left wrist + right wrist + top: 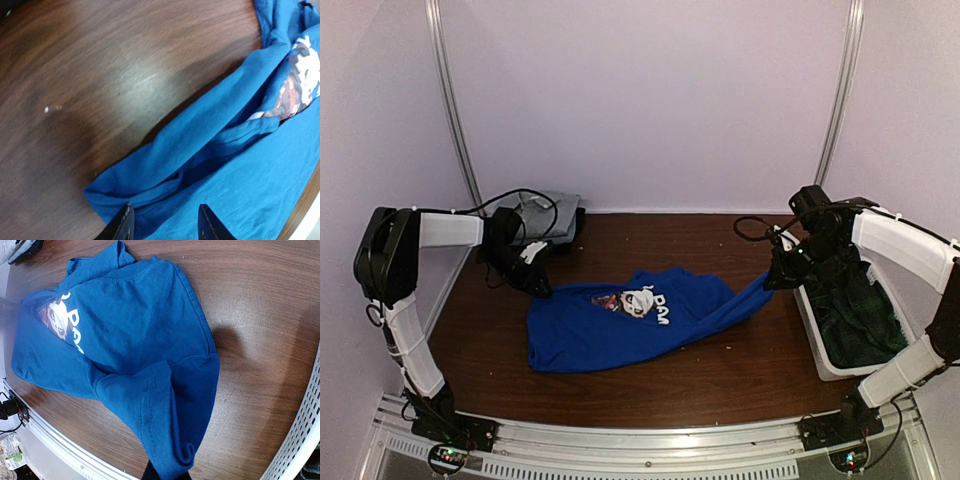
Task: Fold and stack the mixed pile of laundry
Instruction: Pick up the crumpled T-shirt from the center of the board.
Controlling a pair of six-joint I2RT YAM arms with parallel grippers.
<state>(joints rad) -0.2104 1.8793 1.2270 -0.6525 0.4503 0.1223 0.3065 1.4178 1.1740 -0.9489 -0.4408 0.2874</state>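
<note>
The job looks only partly done. At the back left corner of the counter (720, 375) sits a small grey stack (550, 212) that looks folded already, though I cannot tell how many pieces are in it. The blue shirt (620, 325) is the one being worked on now. It lies in the middle of the counter, all bunched up and not flat, with its picture and white letters (638, 303) showing on top. It is not folded yet. The right claw (782, 272) is pressed together on one end of the blue shirt and holds that end up off the counter, so the cloth stretches out toward the right side. The left claw (165, 220) has its two fingers spread apart. It hangs just over the other edge of the blue shirt and holds nothing. I think the shirt needs to be pulled flat before it can be folded and put on the grey stack. On the right side stands a white bin (812, 330) with holes in its walls. Inside it lies a dark green piece (860, 315), crumpled up. That one is left to do too, and I cannot tell if more clothes hide under it.
</note>
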